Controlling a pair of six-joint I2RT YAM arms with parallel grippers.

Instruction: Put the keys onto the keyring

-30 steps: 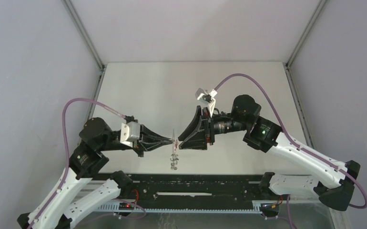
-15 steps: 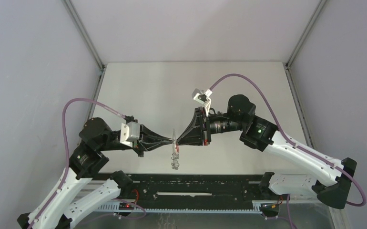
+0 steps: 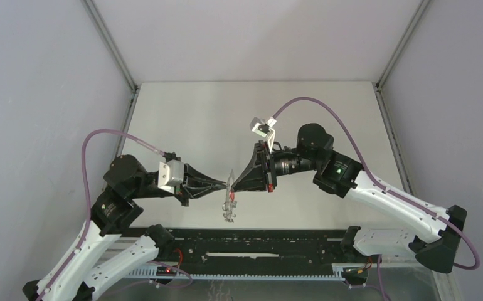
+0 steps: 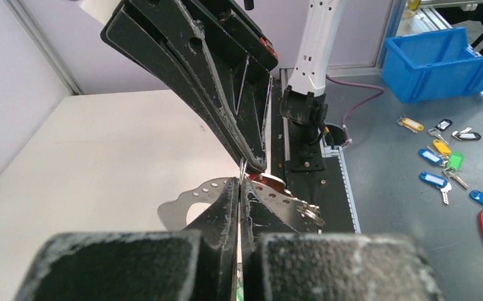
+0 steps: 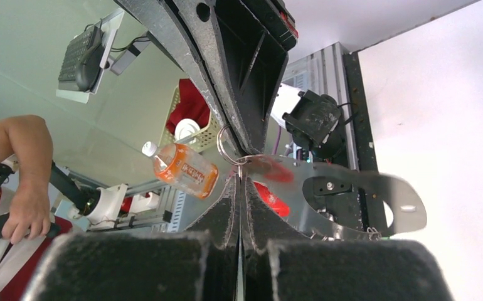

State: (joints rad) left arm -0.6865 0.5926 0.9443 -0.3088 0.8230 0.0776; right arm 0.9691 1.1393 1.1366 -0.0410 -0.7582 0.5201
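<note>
Threading step, mid-air; left gripper (image 3: 225,184), right gripper (image 3: 235,185) both pressed together at keyring (image 5: 226,145); exact pinch unclear; next you must ease red key (image 5: 269,195) onto ring, finely aligned.

L hand (image 3: 226,184) & R hand (image 3: 235,183) both pinched closed, tips meeting mid-air, seemingly touching.

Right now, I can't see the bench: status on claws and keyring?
Left claw shut on thin metal plate keyring, mid-air. Right claw shut, tip to tip with left. Red-headed silver key at the tips. No obstruction seen.
</note>
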